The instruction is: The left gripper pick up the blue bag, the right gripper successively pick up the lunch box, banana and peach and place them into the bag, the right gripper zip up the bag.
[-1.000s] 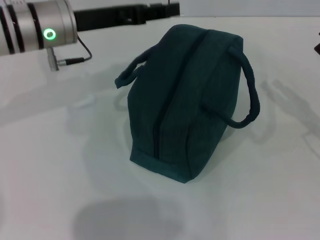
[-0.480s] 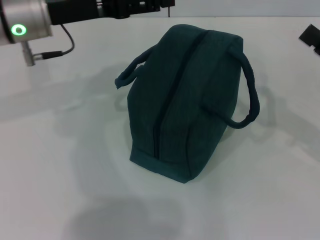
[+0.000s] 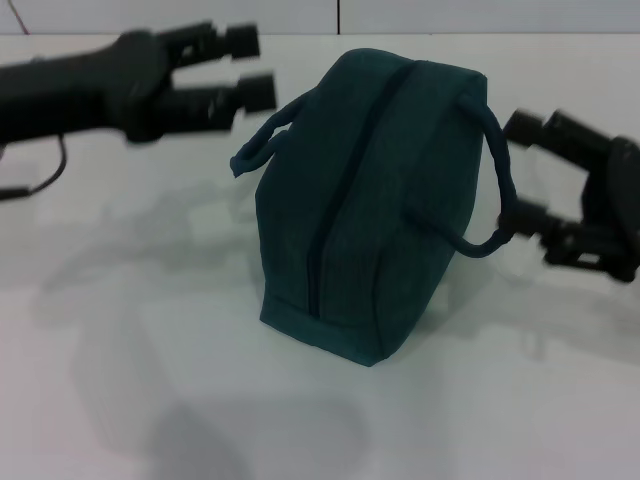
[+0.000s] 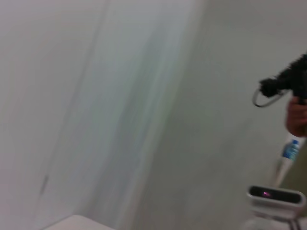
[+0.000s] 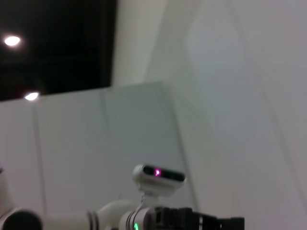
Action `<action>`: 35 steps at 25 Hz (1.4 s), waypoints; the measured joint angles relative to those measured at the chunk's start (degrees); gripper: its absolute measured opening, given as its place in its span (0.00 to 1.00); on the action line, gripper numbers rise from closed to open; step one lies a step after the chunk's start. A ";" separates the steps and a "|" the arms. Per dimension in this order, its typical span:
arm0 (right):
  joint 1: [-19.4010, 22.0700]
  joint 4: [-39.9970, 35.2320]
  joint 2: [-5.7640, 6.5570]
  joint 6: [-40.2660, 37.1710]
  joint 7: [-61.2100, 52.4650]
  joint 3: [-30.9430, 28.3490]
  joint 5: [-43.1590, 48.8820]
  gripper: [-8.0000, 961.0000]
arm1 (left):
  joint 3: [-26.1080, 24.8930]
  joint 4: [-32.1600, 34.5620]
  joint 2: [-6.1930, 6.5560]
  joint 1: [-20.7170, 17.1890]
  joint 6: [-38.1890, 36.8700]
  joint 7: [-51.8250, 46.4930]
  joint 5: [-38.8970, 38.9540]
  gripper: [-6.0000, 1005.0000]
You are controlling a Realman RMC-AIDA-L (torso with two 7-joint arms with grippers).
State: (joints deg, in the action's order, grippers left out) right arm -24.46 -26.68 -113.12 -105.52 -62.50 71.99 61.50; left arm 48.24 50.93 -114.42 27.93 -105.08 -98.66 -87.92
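The blue bag [image 3: 370,200] stands upright in the middle of the white table, its dark zipper line running along the top. One loop handle [image 3: 262,140] sticks out to its left and the other [image 3: 500,165] hangs to its right. My left gripper [image 3: 258,66] hovers open just left of the bag's far top, close to the left handle and holding nothing. My right gripper [image 3: 513,170] is open beside the right handle, one fingertip above the loop and one near its lower end. The lunch box, banana and peach are out of view.
The white table [image 3: 120,330] spreads all round the bag, with a wall edge at the back. Both wrist views face away from the table: walls, ceiling lights and the robot's own head [image 5: 158,175] show there.
Both grippers have swung into view. The left arm's silver wrist section slid out to the left and its fingers now show. The right gripper came in from the right edge to the bag's handle.
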 joint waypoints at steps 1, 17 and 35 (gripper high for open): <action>-0.10 -0.40 -0.35 0.00 0.53 -0.03 1.58 0.92 | 0.01 0.01 0.06 -0.77 -1.47 1.33 -0.02 0.87; -2.10 0.03 -2.95 11.36 8.72 8.18 12.23 0.91 | 0.42 -12.38 -0.09 -8.36 -6.65 27.50 -6.41 0.87; -2.48 0.05 -3.07 13.12 8.86 11.76 10.93 0.91 | 0.63 -12.70 -0.26 -7.97 -7.35 27.36 -13.29 0.86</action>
State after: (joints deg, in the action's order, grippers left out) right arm -26.94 -26.63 -116.19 -92.40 -53.64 83.75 72.43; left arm 48.87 38.23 -114.68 19.96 -112.43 -71.30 -101.21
